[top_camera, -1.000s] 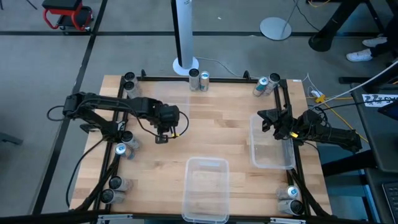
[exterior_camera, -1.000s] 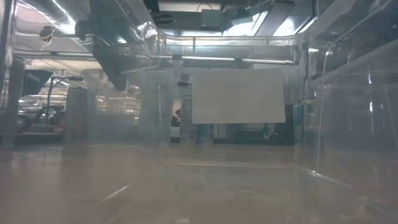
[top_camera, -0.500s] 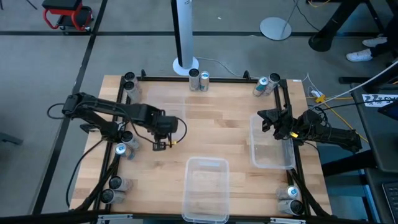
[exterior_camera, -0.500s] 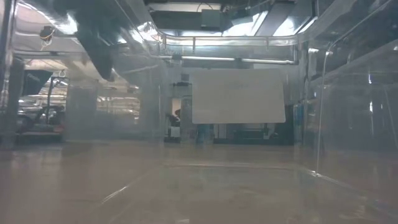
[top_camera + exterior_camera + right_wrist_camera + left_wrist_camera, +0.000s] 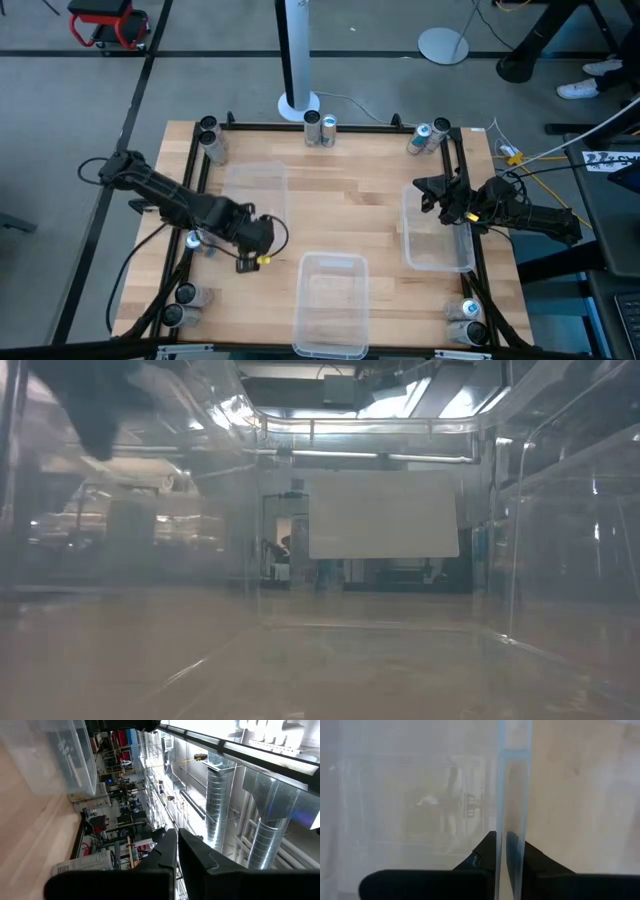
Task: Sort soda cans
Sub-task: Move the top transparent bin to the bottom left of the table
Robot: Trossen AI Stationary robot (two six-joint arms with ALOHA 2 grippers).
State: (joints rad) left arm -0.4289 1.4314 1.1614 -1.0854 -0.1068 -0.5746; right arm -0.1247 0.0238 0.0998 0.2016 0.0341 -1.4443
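Soda cans stand upright in small groups along the table's edges: far left (image 5: 207, 135), far middle (image 5: 320, 126), far right (image 5: 430, 135), left (image 5: 195, 238), near left (image 5: 180, 303) and near right (image 5: 470, 320). My left gripper (image 5: 250, 263) hangs over the table's near left part, pointing down, shut on a clear plastic bin (image 5: 256, 190). The low view shows it dark in the upper left corner (image 5: 95, 410). My right gripper (image 5: 425, 195) waits shut at the right edge, above the far end of another clear bin (image 5: 435, 240), touching nothing. My left gripper pinches the clear bin's thin wall (image 5: 515, 795) between its two fingers, one finger on each side of it. In the high view the hold is at the bin's near short end (image 5: 252, 250). The fingers come from above, pointing down. Whether the bin's bottom rests on the table I cannot tell.
A third clear bin (image 5: 332, 300) lies at the near middle, and the low view looks through it. A black frame (image 5: 330, 128) runs round the tabletop. A white pole stands on its base (image 5: 298, 102) behind the far edge. Bare wood shows in the middle (image 5: 345, 205).
My left gripper has swung toward the table's near edge and a little to the left, rolling at the wrist, still shut. The clear bin in its fingers has come along toward the near left.
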